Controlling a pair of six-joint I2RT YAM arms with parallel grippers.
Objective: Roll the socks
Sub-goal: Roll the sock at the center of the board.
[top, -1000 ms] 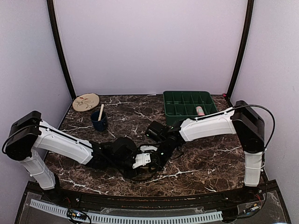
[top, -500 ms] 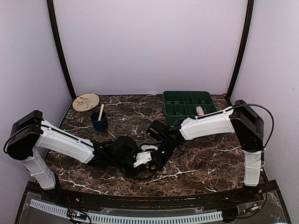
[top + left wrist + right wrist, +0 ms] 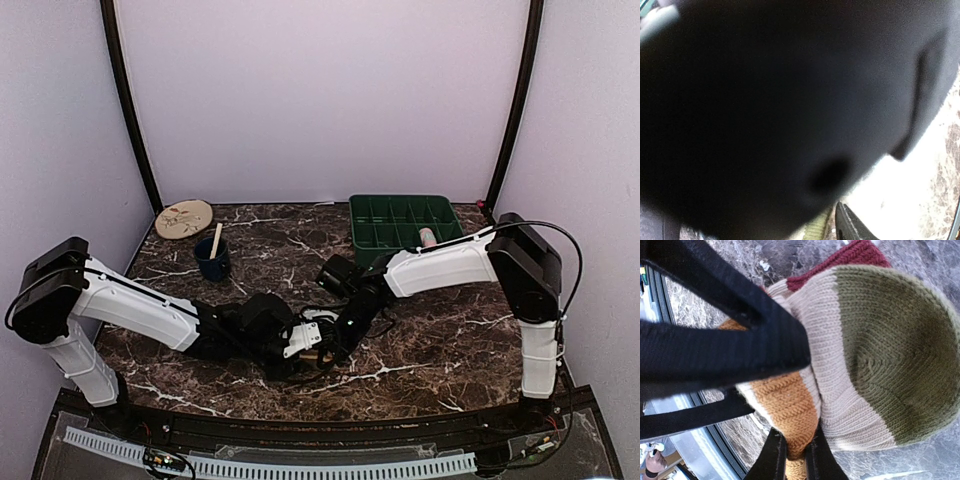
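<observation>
Right wrist view: finds the right claw (image 3: pixel 795 450) pressed together on an orange fold of the striped sock (image 3: pixel 865 355). Shows the rest of that sock bunched just ahead of the claw, with cream, olive and dark red bands lying on the bench (image 3: pixel 935 265). Shows black bars (image 3: pixel 715 340) crossing the sock to the left of the claw. Left wrist view: gives mostly a dark blur close to the lens. Top view: puts the left claw (image 3: pixel 300 345) right against the right claw, beside the same sock; cannot tell whether spread or closed. Places the pink sock (image 3: pixel 428 237) in a green tray (image 3: pixel 390 200) well beyond the right claw. Places a blue mug (image 3: pixel 212 262) and a round plate (image 3: pixel 184 218) well beyond the left claw.
</observation>
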